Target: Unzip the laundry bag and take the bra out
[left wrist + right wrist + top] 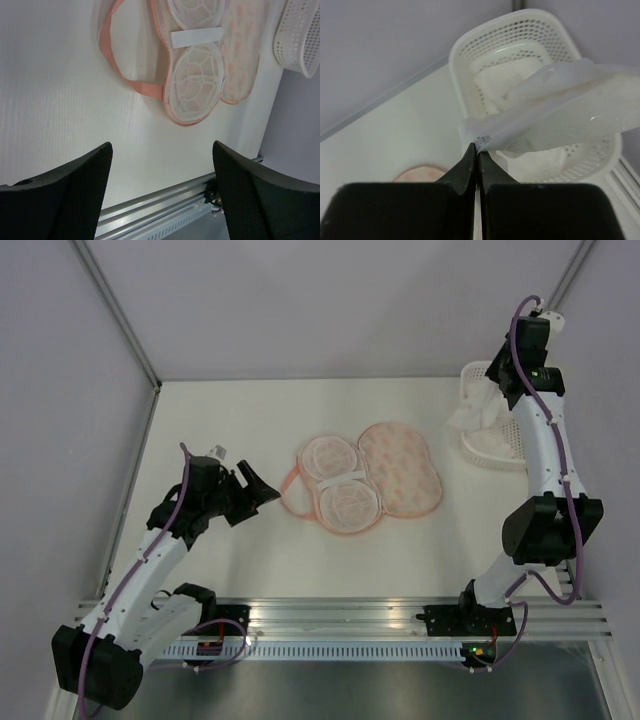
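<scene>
The laundry bag (370, 480) lies opened flat in the middle of the table, its mesh-lined half (195, 85) beside the orange-print half, pink loop strap at its left. My left gripper (255, 485) hovers left of it, open and empty (160, 147). The white bra (560, 115) hangs from my right gripper (476, 147), which is shut on the printed label at its edge. The bra (468, 418) dangles over the white basket at the far right, with my right gripper (495, 390) above it. A pink edge of the laundry bag (417, 175) shows low in the right wrist view.
A white lattice plastic basket (495, 452) stands at the back right near the wall, with white fabric inside (490, 37). The aluminium rail (340, 615) runs along the near edge. Grey walls close off the back and sides.
</scene>
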Controlling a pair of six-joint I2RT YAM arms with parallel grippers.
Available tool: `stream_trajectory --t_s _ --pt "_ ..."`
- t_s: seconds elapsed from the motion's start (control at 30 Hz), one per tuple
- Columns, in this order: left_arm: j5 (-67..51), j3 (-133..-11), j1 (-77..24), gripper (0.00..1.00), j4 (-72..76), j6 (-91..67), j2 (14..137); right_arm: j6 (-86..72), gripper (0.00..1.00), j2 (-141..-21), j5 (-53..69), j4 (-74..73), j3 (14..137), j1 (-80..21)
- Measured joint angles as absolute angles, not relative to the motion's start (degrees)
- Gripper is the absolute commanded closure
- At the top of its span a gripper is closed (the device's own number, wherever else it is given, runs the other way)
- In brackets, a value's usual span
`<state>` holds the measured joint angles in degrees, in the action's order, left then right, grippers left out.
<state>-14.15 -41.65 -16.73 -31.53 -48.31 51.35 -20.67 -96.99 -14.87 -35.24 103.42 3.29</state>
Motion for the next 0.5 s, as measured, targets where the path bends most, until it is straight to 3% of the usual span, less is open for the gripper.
stream_trajectory --t_s 0.27,0.5 --pt "-15.46 -41.74 -16.03 0.15 -31.16 -47.24 52.71 -20.53 0.99 -103.48 -29.71 -36.62 105.93 5.34" --pt "-16.45 -41.74 -14.24 0.15 -31.18 -46.37 52.16 -20.53 1.0 -116.01 -30.28 -37.95 112.27 7.99"
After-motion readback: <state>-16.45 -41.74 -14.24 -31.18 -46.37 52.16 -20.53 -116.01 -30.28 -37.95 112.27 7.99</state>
